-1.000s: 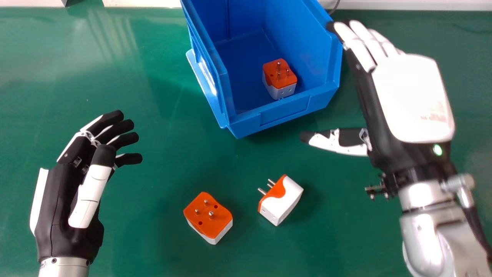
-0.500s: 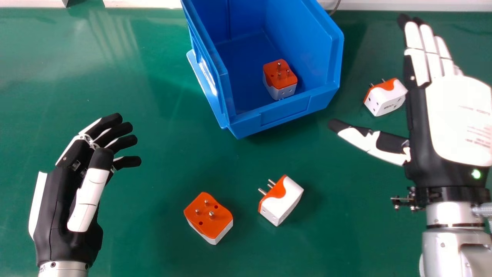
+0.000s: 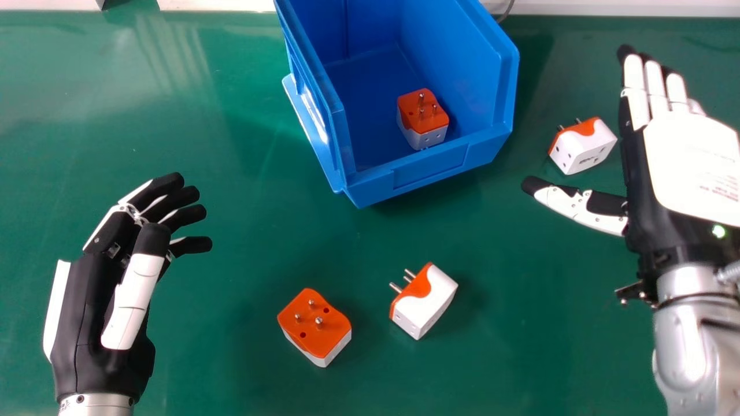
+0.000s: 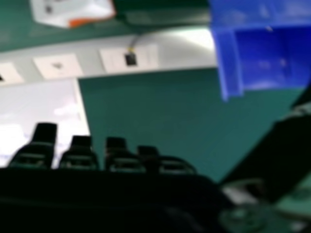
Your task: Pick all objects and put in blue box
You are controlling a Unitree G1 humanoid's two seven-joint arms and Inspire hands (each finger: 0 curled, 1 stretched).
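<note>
In the head view, the blue box (image 3: 430, 167) stands on the green surface (image 3: 243, 133), farther out than the left fingers and between them and the right ones. It holds one adapter: the boxed adapter (image 3: 425, 124), orange face and pins up, sits on the box floor near the low front wall.

The right hand (image 3: 665, 190) has its fingers straight and its thumb spread wide, with nothing in its grasp. Just beside those fingers, on the side toward the box, the outer adapter (image 3: 587, 147) lies on the surface, in the gap between them and the thumb as seen from here. The left hand (image 3: 87, 312) is relaxed and empty, its fingers loosely bent. Nearer the camera than both sets of fingers, and between the hands, are the orange-faced adapter (image 3: 318, 323), pins up, and the tipped adapter (image 3: 425, 300), its pins pointing sideways.

In the right hand view, the straight fingers of the right hand (image 4: 43, 141) hold nothing. The box is beyond them on the thumb's side; I cannot tell its contents from here. An adapter lies past the fingers farthest from the thumb.
</note>
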